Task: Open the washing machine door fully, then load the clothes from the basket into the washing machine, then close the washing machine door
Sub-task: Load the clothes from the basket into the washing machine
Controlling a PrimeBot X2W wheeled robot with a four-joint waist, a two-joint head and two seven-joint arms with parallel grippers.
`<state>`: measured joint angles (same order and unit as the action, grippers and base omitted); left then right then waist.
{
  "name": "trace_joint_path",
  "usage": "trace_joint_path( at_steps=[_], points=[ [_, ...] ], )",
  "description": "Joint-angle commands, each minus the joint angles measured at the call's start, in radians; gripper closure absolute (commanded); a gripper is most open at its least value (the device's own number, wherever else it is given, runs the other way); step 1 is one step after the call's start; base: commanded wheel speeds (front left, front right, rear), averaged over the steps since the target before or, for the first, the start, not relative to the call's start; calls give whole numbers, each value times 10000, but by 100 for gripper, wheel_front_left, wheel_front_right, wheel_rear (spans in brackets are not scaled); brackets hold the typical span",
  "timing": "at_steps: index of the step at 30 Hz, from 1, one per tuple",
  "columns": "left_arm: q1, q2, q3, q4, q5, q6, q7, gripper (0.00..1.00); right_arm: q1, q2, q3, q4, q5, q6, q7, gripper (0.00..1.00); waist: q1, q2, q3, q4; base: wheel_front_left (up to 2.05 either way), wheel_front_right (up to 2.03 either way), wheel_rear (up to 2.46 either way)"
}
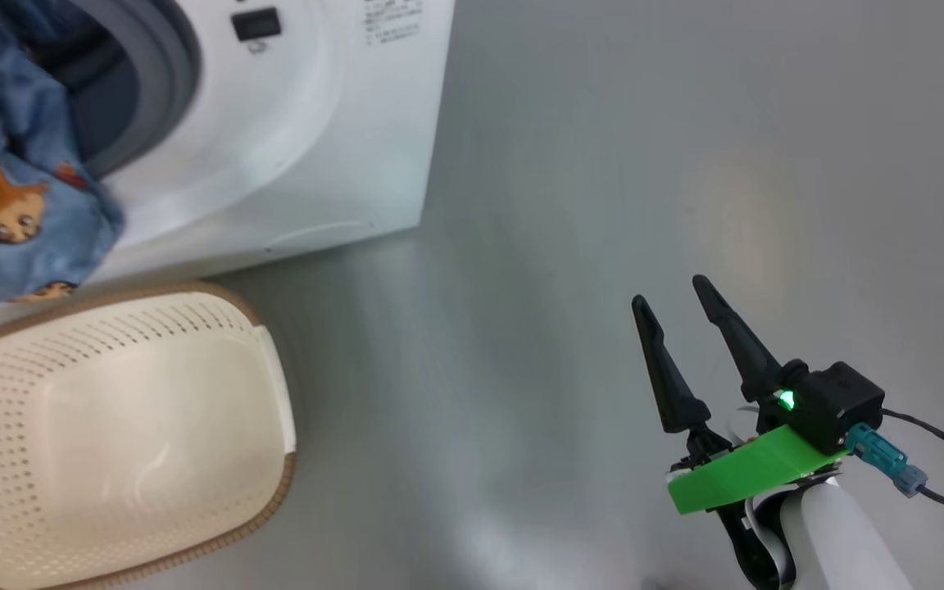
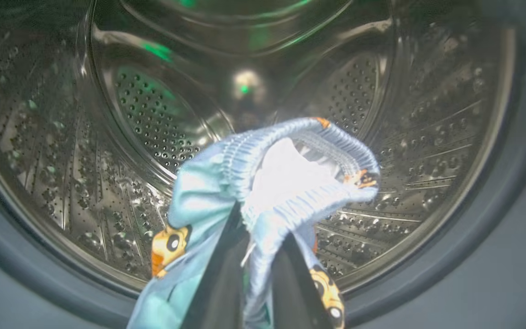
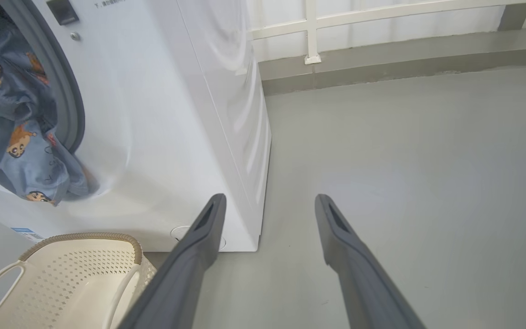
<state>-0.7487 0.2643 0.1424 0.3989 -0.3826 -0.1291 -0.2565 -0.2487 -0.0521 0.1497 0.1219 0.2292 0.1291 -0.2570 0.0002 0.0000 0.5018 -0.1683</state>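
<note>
The light blue cartoon-print clothes (image 2: 272, 183) hang bunched between the dark fingers of my left gripper (image 2: 263, 237), which is shut on them at the mouth of the washing machine's steel drum (image 2: 153, 109). In the head view the clothes (image 1: 21, 188) drape over the grey gasket (image 1: 169, 82) and down the white washing machine (image 1: 316, 147) front. The cream basket (image 1: 128, 426) stands on the floor below the opening with nothing in it. My right gripper (image 1: 669, 295) is open over bare floor, well right of the machine. The washing machine door is out of view.
Grey floor (image 1: 603, 164) stretches to the right of the machine. A white railing (image 3: 381, 18) and a low kerb run along the far wall. The basket (image 3: 76, 274) sits close against the machine's front base.
</note>
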Motion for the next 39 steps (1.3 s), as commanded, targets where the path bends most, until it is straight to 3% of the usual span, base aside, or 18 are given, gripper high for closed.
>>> trace_joint_path(
  at_steps=[1,9,25,31,35,36,39],
  points=[
    [-631,718,-25,256,-211,-15,-53,100,-62,19,271,-258,101,16,-48,0,-2,0,701,-296,0,0,0],
    [-2740,1541,-1738,2396,-864,-15,363,100,-187,19,430,-276,312,16,-48,0,-2,0,1311,-369,0,0,0],
    [-5797,2545,-4167,3963,-1755,-15,1805,100,-392,19,876,-311,561,16,-48,0,-2,0,2453,-629,0,0,0],
    [-6509,2856,-4563,4248,-1657,-15,1265,100,-333,19,985,-371,622,16,-48,0,-2,0,2780,-796,0,0,0],
    [-6749,2866,-4672,4043,-1191,-15,-43,99,-328,19,973,-441,623,16,-48,0,-2,0,3060,-793,0,0,0],
    [-6618,2820,-4584,3979,-1159,-15,-47,0,-349,19,949,-405,607,16,-48,0,-2,0,3041,-755,0,0,0],
    [-6304,2677,-4502,3966,-1171,-15,-50,0,-464,19,829,-330,583,16,-48,0,-2,0,2901,-606,0,0,0]
  ],
)
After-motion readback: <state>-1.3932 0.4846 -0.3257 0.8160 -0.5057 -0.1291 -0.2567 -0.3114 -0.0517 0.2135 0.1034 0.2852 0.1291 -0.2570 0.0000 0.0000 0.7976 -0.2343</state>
